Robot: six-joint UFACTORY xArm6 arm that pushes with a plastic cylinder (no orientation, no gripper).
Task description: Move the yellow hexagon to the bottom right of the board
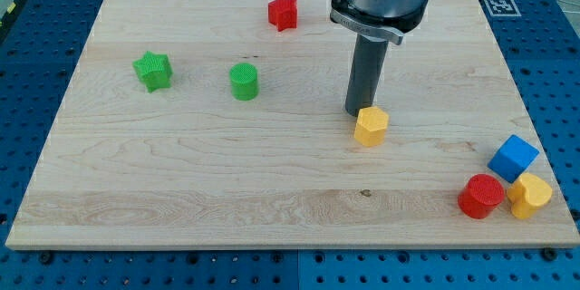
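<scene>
The yellow hexagon lies on the wooden board, right of the middle. My tip stands just above and slightly left of it in the view, touching or almost touching its upper left edge. The rod comes down from the arm at the view's top.
A red star lies near the top. A green star and a green cylinder lie on the left. At the bottom right corner sit a blue cube, a red cylinder and another yellow block, close together.
</scene>
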